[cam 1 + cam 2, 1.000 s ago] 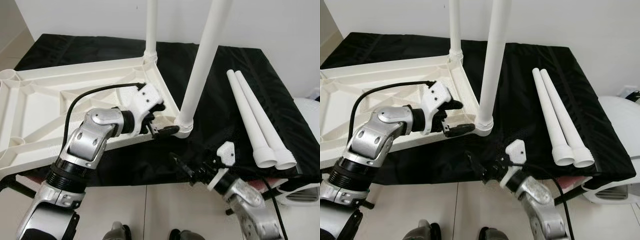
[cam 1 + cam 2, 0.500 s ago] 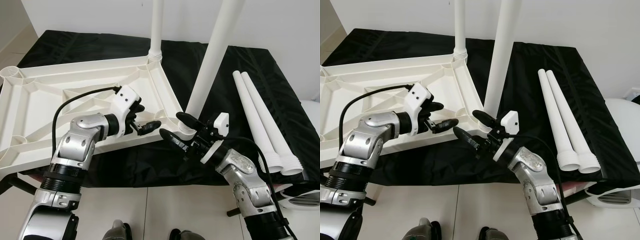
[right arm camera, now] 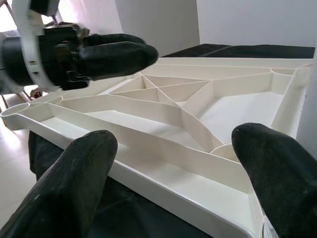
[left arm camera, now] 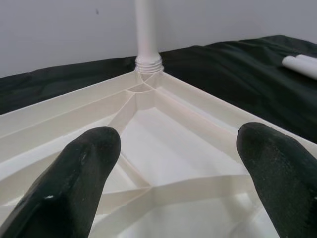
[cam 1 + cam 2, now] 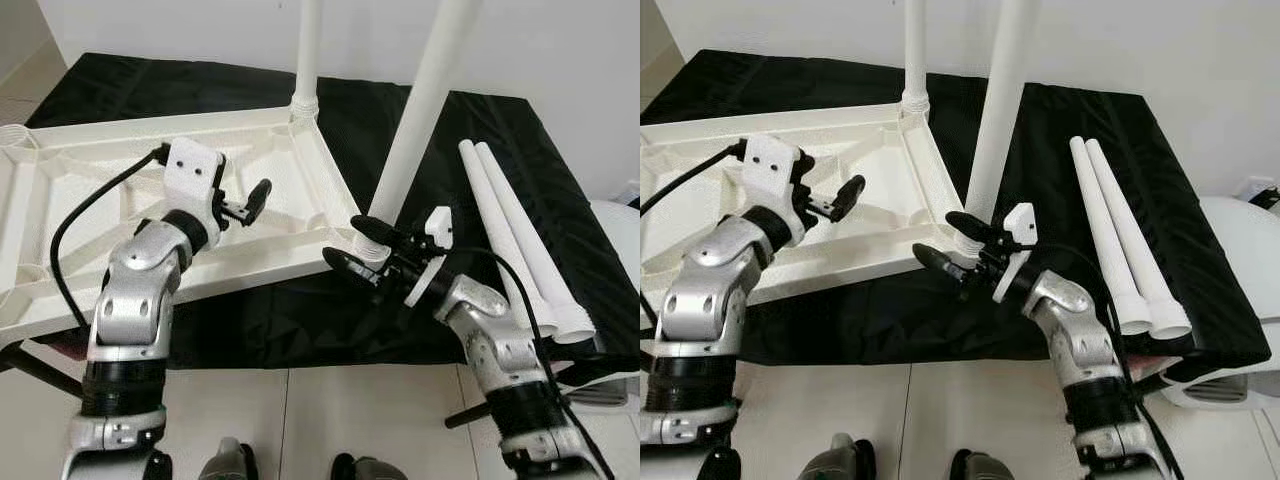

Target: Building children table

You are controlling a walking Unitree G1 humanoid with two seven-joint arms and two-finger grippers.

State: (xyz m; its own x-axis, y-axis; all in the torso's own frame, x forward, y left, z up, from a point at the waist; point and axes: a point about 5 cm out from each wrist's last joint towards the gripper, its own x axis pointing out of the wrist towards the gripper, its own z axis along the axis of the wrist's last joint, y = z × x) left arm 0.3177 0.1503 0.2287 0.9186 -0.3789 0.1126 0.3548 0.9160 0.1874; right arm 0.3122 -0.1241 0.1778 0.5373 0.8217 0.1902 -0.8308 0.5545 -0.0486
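While the left gripper (image 5: 243,204) is lifting off the near rim, the right gripper (image 5: 350,245) is closing on the near screwed-in white plastic leg (image 5: 418,110).
Both grippers' jaws are gaping, grasping nothing; the upturned white ribbed plastic tabletop (image 5: 60,215) is lying on the black-draped table (image 5: 420,320), 2 legs standing, 2 loose white tube legs (image 5: 510,230) lying apart, still awaiting fitting.

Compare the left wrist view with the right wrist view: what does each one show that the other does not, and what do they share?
Left wrist view alone: a white leg standing upright in a threaded corner socket of the white tabletop, with black cloth behind it and the end of a loose leg lying there.

Right wrist view alone: the left pincer above the tabletop, and bare floor beside it.

Both: two open black fingers framing the ribbed underside of the upturned tabletop.
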